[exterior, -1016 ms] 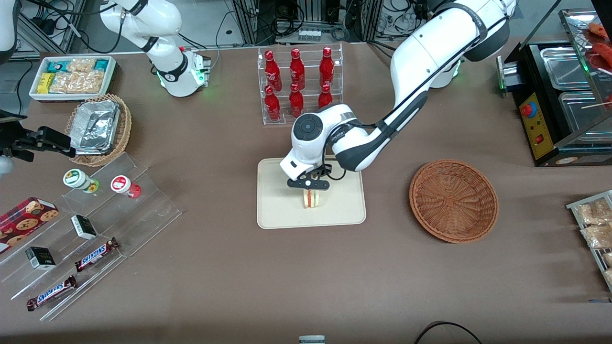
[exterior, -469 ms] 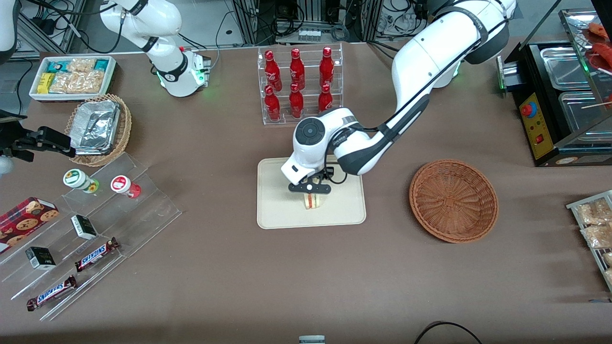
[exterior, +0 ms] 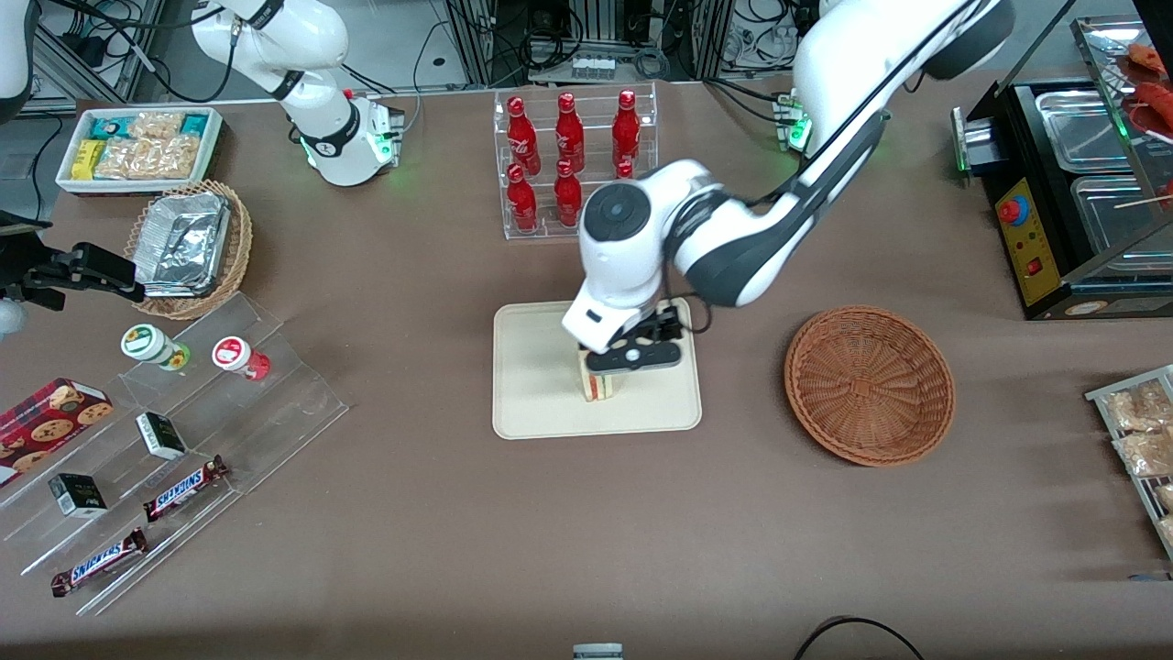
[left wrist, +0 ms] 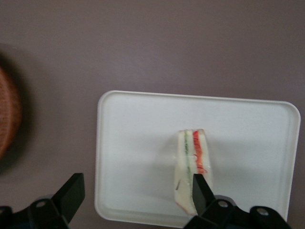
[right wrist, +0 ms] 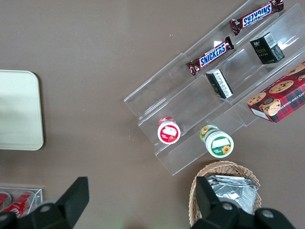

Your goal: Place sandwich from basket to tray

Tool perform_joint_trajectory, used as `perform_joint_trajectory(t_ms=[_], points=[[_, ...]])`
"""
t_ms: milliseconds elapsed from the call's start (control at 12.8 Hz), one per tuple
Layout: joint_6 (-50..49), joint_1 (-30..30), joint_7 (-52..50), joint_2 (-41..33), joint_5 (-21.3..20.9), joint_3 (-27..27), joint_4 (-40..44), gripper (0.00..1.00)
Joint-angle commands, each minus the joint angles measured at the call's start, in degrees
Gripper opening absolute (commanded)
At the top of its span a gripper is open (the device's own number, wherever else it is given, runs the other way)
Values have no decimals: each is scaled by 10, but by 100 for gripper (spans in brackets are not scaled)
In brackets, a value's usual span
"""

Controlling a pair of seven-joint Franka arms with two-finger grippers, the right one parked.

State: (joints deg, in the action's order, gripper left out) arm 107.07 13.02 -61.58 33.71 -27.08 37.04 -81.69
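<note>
While claw [left wrist: 136, 193] hovers spread — sandwich [left wrist: 191, 168] rests on tray [left wrist: 133, 143].

A brown-covered table [exterior: 440, 513] fronts cable-strewn equipment racks [exterior: 596, 37].

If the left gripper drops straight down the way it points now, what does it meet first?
Most likely the sandwich. The gripper hangs open above the tray, fingers wide apart. One finger sits over the sandwich's edge, so it would probably touch the bread before the tray, though the height is hard to judge.
</note>
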Motion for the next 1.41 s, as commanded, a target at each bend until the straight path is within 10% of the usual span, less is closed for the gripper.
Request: perform_joint_trajectory(t_ms=[0,312,1328], points=[[-38,-65,5,-71,60,2,-23,100],[-117,-167,136,-152,139,4,-29,100],[-228,-317,411,-276,213,-33,-35,100]])
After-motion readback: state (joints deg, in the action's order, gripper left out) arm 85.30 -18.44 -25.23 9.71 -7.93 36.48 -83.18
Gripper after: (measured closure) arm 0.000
